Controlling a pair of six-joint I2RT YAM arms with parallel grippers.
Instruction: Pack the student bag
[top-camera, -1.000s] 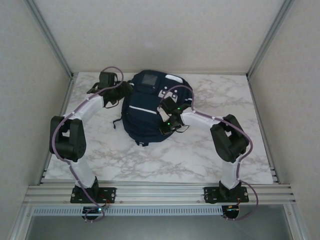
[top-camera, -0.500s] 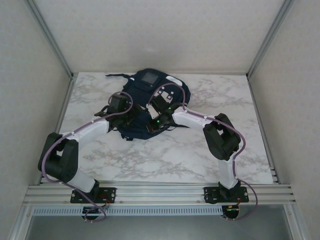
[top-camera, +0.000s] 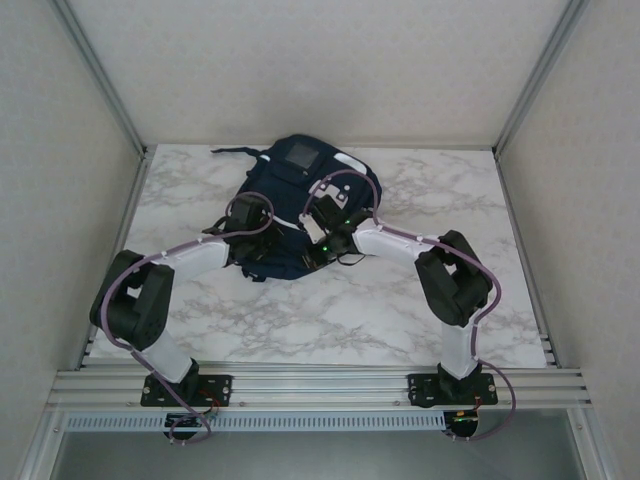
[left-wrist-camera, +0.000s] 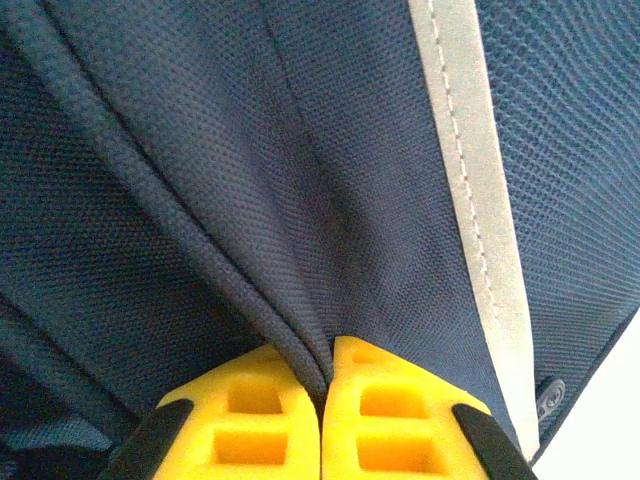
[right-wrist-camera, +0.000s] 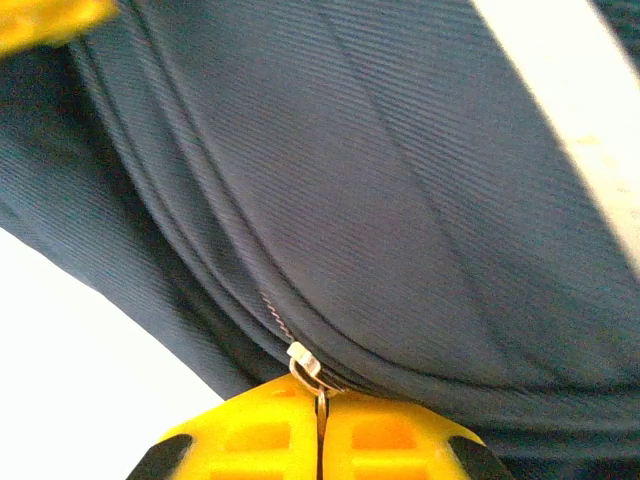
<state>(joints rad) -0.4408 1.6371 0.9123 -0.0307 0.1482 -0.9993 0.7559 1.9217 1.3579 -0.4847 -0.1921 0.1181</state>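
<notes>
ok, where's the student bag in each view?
Top external: student bag at far centre of table.
Left wrist: navy fabric across the frame, fold pinched in left pincer.
Right wrist: fabric across most of frame, right pincer on zipper pull.
Shared landmark: white reflective stripe, right side in both wrist views.

A white desk (top-camera: 400, 310) with grey marble veining lies flat inside a booth. Pale, finely textured walls close it in: a back wall (top-camera: 320, 60), a left wall (top-camera: 45, 220) and a right wall (top-camera: 595, 230). Two slanted aluminium posts (top-camera: 100, 75) mark the seams between the back wall and the side walls. Along the desk's near edge runs a band of ribbed aluminium rails (top-camera: 320, 385), with a narrow perforated strip (top-camera: 320, 422) just below it and a plain grey panel (top-camera: 320, 455) beneath that. In both wrist views, a corner of the desk shows as a bright white patch, too washed out to show veins.
</notes>
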